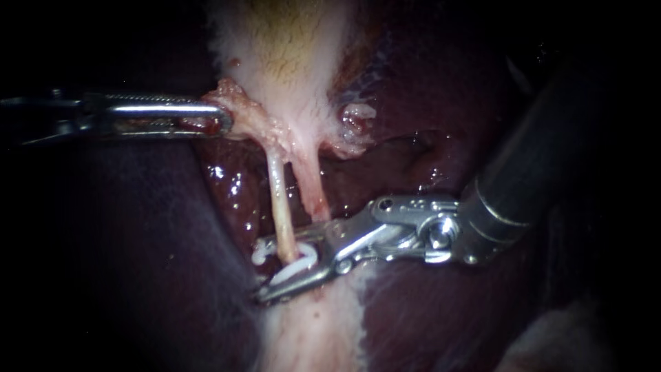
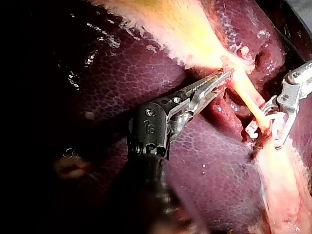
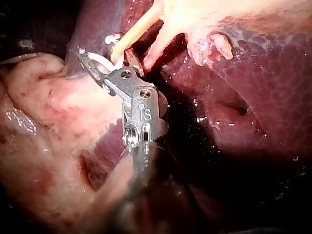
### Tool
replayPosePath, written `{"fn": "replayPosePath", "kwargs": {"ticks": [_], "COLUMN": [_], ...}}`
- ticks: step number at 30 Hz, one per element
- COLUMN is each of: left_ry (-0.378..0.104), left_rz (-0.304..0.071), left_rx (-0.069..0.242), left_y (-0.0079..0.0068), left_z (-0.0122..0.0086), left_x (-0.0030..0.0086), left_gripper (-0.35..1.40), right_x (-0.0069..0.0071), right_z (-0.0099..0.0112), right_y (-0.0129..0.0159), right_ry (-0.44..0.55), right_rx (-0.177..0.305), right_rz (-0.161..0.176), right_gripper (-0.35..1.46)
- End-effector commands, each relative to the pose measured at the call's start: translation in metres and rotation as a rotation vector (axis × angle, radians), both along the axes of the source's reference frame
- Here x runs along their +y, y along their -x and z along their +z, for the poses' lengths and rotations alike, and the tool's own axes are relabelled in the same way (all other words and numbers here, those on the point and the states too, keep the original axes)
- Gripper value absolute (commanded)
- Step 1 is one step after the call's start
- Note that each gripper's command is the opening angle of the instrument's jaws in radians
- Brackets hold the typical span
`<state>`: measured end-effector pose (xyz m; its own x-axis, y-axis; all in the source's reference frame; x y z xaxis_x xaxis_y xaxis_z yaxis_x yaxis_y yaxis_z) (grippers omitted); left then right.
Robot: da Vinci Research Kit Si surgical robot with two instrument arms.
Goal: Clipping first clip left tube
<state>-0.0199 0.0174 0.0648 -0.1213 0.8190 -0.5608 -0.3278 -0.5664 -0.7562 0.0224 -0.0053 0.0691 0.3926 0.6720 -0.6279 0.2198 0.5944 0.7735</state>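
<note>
The step in hand is placing the clip itself. My right instrument point(image 1: 270, 273) has its jaws on both sides of the left tube point(image 1: 279, 200), near the tube's lower end. The jaws stand fairly wide and carry a white clip point(image 1: 303, 265) between them. The clip looks open, and its two legs seem to lie one on each side of the tube. I judge that it is not yet pressed shut.

My left instrument point(image 1: 219, 118) works at the upper end of the left tube. Its jaws are closed narrow on the ragged tissue point(image 1: 237, 110) where the tube meets the gallbladder point(image 1: 289, 55), and they pull this tissue sideways, away from the tube. So the tube runs straight and free above the dark liver point(image 1: 447, 138). The right tube point(image 1: 311, 186), pinker, lies just beside the left tube, on the side of my right instrument. It appears to be outside the clip, though I cannot be fully sure of this.

The next move probably calls for checking that the whole width of the left tube, and only this tube, sits inside the clip. After that, the jaws should close firmly, while the left instrument holds the tension steady.
</note>
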Motion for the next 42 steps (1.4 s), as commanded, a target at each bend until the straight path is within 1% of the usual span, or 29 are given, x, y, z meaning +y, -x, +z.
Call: {"fn": "replayPosePath", "kwargs": {"ticks": [1,7,12,20,31,37,42], "left_ry": [0.000,0.000,0.001,0.001,0.001,0.001,0.001], "left_rz": [-0.001,-0.003,-0.006,-0.006,-0.006,-0.006,-0.006], "left_rx": [0.000,0.002,0.004,0.004,0.004,0.004,0.004], "left_y": [0.0000,-0.0001,-0.0002,-0.0002,-0.0002,-0.0002,-0.0002], "left_z": [0.0001,0.0004,0.0005,0.0005,0.0006,0.0006,0.0007], "left_x": [0.0000,0.0003,0.0004,0.0004,0.0005,0.0005,0.0005], "left_gripper": [-0.35,-0.35,-0.35,-0.35,-0.35,-0.35,-0.35], "right_x": [-0.0002,-0.0013,-0.0016,-0.0010,-0.0009,-0.0007,-0.0005], "right_z": [-0.0003,-0.0016,-0.0022,-0.0030,-0.0030,-0.0027,-0.0023], "right_y": [-0.0001,-0.0006,-0.0009,-0.0007,-0.0006,-0.0006,-0.0005], "right_ry": [-0.007,-0.042,-0.056,-0.074,-0.090,-0.122,-0.127], "right_rx": [0.006,0.042,0.059,0.054,0.047,0.031,0.029], "right_rz": [-0.011,-0.045,-0.082,-0.080,-0.080,-0.077,-0.077], "right_gripper": [0.50,0.48,0.48,0.46,0.41,0.33,0.25]}}
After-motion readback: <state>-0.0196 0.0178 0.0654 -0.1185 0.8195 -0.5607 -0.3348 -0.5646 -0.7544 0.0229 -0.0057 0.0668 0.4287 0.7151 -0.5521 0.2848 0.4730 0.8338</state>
